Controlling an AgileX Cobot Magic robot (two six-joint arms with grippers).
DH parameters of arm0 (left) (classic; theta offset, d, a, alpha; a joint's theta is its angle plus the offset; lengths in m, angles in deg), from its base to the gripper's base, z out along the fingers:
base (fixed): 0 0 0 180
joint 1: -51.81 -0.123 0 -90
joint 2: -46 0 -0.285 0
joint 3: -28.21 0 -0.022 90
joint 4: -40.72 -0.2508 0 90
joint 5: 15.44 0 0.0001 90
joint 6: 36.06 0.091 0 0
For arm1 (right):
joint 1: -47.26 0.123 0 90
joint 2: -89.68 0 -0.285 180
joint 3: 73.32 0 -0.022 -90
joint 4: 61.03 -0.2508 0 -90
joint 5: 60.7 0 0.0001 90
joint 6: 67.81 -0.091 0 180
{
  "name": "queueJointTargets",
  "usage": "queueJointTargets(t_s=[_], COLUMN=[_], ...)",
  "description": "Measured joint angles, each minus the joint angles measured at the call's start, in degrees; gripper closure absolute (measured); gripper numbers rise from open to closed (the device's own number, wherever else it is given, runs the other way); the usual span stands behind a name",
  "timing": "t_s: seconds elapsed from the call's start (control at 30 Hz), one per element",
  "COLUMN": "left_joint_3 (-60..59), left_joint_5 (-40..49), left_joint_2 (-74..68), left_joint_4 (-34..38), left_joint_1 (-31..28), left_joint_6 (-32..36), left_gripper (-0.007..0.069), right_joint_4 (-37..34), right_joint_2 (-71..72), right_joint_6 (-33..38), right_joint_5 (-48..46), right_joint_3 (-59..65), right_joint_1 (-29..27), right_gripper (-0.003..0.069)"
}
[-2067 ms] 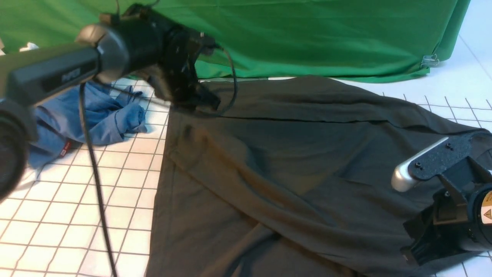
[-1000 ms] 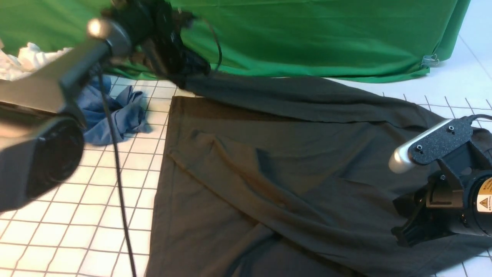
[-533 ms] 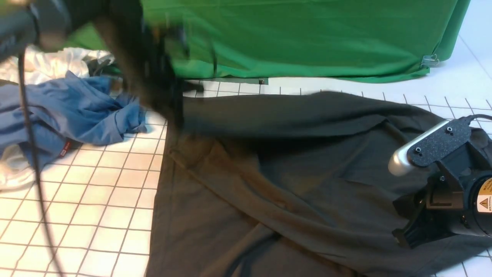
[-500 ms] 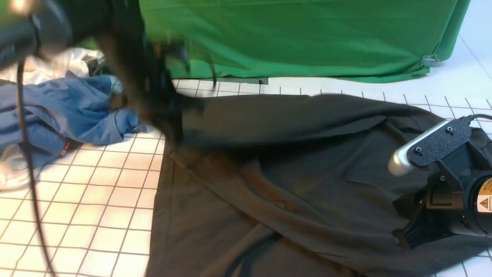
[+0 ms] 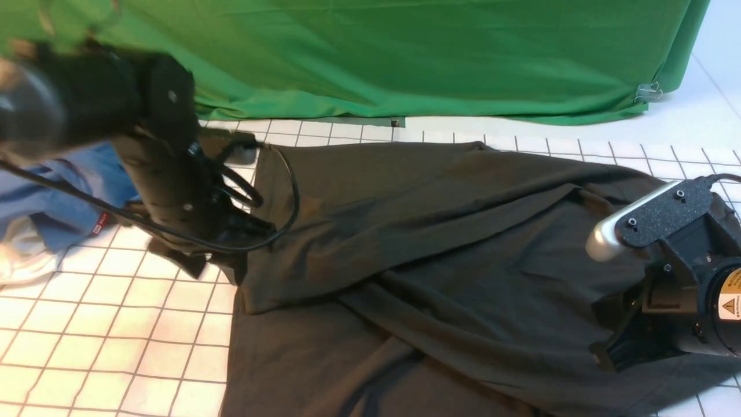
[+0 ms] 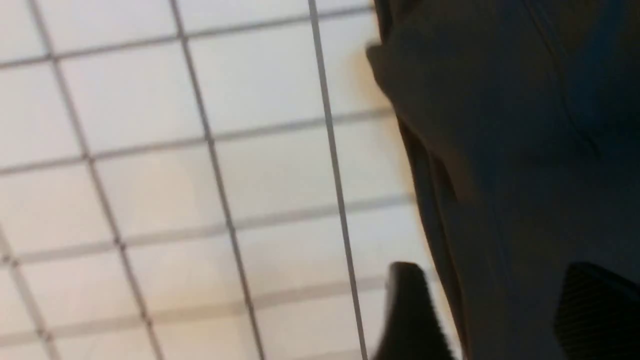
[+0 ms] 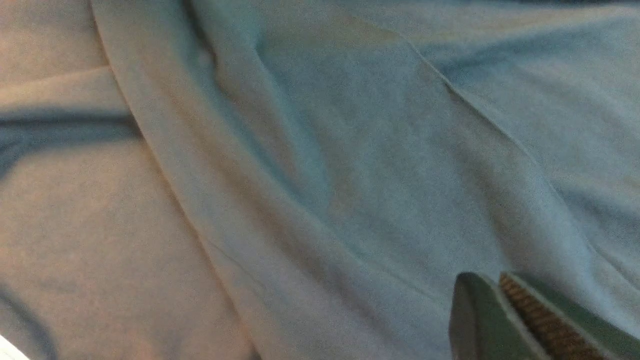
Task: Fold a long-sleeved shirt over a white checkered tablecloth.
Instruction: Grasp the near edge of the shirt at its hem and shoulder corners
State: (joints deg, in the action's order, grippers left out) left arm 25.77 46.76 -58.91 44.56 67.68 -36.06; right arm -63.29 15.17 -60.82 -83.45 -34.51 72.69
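The black long-sleeved shirt [image 5: 434, 243] lies spread over the white checkered tablecloth [image 5: 116, 324], its far part doubled over toward the near side; no lettering shows. My left gripper [image 5: 231, 266] hangs low at the shirt's left edge. In the left wrist view its fingers [image 6: 410, 310] stand wide apart, open, with the shirt's edge [image 6: 500, 125] lying between them over the tablecloth [image 6: 150, 175]. My right gripper [image 5: 602, 362] hovers well above the shirt's right side. In the right wrist view the right gripper [image 7: 487, 277] is shut well above the shirt fabric [image 7: 300, 175], with nothing seen in it.
A crumpled blue garment [image 5: 58, 197] with a red tag [image 5: 101, 220] lies left of the shirt, partly behind my left arm, beside a white garment [image 5: 23, 260]. The green backdrop [image 5: 405, 52] hangs along the far edge, held by a metal clip [image 5: 647, 91].
My left arm lifted the shirt's far-left edge, swung it toward the near side and lowered it, laying a fold over the body. The right arm barely moved.
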Motion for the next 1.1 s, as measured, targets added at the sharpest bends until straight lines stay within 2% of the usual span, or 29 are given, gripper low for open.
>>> queueJointTargets(t_s=[0.03,0.1,0.17,0.23,0.37,0.5,0.7,0.87,0.9,0.97,1.03,1.07,1.1], left_joint_3=[0.0,-2.3,-8.0,-14.5,-22.9,-26.9,-28.1,-28.2,-28.2,-28.1,-28.0,-28.0,-27.9], left_joint_5=[0.4,3.1,4.0,1.9,-6.0,-11.0,-12.7,-15.5,-15.5,-14.1,-12.2,-12.2,-11.9], left_joint_2=[0.0,4.2,8.0,9.4,8.3,5.7,3.2,3.2,3.2,3.3,4.8,4.8,7.1], left_joint_4=[-0.1,-1.3,-2.3,-2.4,-2.7,-2.7,-3.0,-7.4,-9.2,-11.4,-12.4,-12.5,-12.8], left_joint_1=[0.0,3.7,10.2,16.4,23.6,27.0,29.4,32.3,33.0,33.2,33.2,33.2,33.2], left_joint_6=[0.0,0.9,3.9,7.2,12.0,13.1,13.5,11.2,9.4,7.5,5.8,5.8,4.6], left_gripper=[0.0238,0.0209,0.0202,0.0202,0.0203,0.0203,0.0228,0.0393,0.0494,0.0602,0.0645,0.0645,0.0657], right_joint_4=[0.0,0.0,-0.8,-1.9,-2.7,-3.0,-3.0,-2.7,-1.2,3.3,9.4,9.9,12.6], right_joint_2=[0.0,0.0,0.0,0.0,0.0,0.0,0.0,0.0,0.0,0.0,0.0,0.0,0.0], right_joint_6=[0.0,0.5,3.0,5.3,7.7,9.4,9.9,12.3,13.9,15.9,17.2,17.2,17.1], right_joint_5=[0.0,-0.7,-2.9,-5.5,-8.3,-10.9,-12.8,-13.4,-14.9,-20.6,-27.4,-27.4,-29.3], right_joint_3=[0.0,0.0,0.0,0.0,0.0,0.0,0.0,0.0,-0.1,-0.6,-0.7,-0.7,-0.7], right_joint_1=[0.0,0.0,0.0,0.0,0.0,0.0,0.0,0.0,0.0,-0.4,-2.3,-2.6,-5.3], right_gripper=[0.0559,0.0559,0.0559,0.0559,0.0578,0.0600,0.0602,0.0602,0.0606,0.0631,0.0648,0.0648,0.0648])
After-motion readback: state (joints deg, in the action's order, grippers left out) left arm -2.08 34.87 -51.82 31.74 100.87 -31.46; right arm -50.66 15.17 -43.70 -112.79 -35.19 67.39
